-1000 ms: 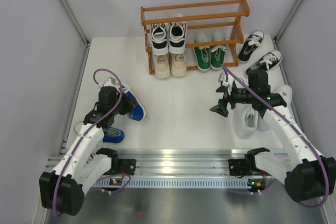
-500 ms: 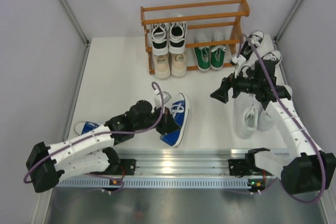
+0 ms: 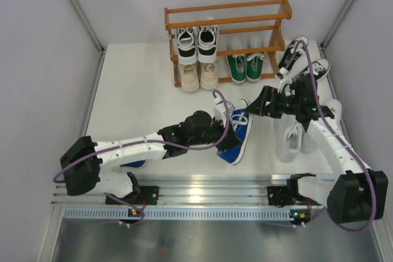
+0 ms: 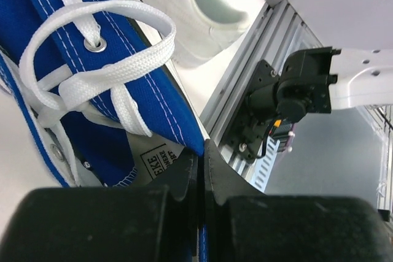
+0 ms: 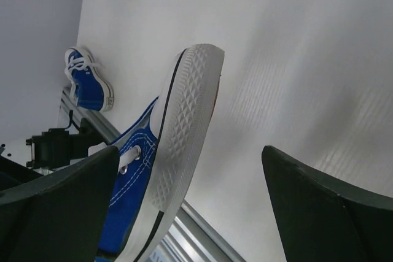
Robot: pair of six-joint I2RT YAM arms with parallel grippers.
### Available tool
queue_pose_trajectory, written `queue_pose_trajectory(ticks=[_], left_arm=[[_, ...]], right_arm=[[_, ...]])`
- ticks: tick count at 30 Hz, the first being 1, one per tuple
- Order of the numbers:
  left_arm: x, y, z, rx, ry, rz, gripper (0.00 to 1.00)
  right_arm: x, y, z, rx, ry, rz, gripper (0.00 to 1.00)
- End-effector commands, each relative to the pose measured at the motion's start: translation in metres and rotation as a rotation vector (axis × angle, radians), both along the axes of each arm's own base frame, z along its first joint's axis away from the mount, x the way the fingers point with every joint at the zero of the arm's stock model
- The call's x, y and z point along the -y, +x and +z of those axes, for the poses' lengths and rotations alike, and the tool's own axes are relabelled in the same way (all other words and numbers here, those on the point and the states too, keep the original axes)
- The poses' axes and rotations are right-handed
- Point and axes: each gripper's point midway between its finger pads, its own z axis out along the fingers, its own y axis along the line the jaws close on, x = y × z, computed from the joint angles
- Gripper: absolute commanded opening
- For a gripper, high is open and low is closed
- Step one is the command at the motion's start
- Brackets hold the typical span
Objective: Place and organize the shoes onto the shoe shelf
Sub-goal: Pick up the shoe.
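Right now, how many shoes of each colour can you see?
Black shoes: 4
Beige shoes: 2
Green shoes: 2
Blue shoes: 2
White shoes: 2
Total: 12

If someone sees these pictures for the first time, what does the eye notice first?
The blue shoe stands out, tilted in the middle of the table, pinched at its collar by the shut left gripper, while the open right gripper faces its toe. Behind, the orange-brown shoe shelf at the far edge holds several pairs.
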Motion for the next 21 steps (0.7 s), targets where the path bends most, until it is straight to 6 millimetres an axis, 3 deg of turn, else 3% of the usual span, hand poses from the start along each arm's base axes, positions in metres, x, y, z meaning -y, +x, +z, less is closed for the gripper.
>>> queue_pose_trajectory(ticks=[1,3,5,6,7,8,10,13,17,18,19,21], left_arm=[[0.039,0.01,0.079,0.152,-0.23,-0.042,0.0],[0.047,0.009,0.085,0.16,-0.241,-0.058,0.0],[0.055,0.009,0.082,0.159,-0.236,-0.068,0.0],[0.057,0.009,0.084,0.161,-0.241,-0.072,0.0],[0.058,0.01,0.084,0.16,-0.243,-0.069,0.0],[0.059,0.011,0.083,0.163,-0.244,-0.068,0.0],[0.058,0.012,0.08,0.157,-0.237,-0.061,0.0],[0.053,0.009,0.072,0.144,-0.227,-0.061,0.02],[0.036,-0.002,0.067,0.144,-0.225,-0.082,0.47],[0.026,-0.006,0.08,0.165,-0.253,-0.084,0.66],[0.017,-0.008,0.067,0.169,-0.231,-0.083,0.7],[0.001,-0.01,0.067,0.193,-0.227,-0.067,0.85]], right_arm=[[-0.007,0.01,0.004,-0.004,0.052,-0.016,0.99],[-0.008,0.012,0.003,-0.003,0.057,-0.014,0.98],[-0.009,0.011,-0.004,-0.021,0.058,-0.008,0.85],[-0.01,0.011,-0.004,-0.021,0.062,0.002,0.75],[-0.011,0.011,-0.004,-0.012,0.064,0.015,0.55],[-0.014,0.009,0.0,-0.007,0.08,0.04,0.47],[-0.014,0.009,0.009,0.045,0.087,0.063,0.22],[-0.012,0.006,0.023,0.149,0.065,0.11,0.0],[-0.012,-0.013,0.042,0.303,0.091,0.276,0.0],[-0.009,-0.013,0.046,0.378,0.062,0.317,0.0],[-0.011,-0.022,0.046,0.373,0.072,0.357,0.0],[-0.011,-0.026,0.047,0.455,0.04,0.43,0.0]])
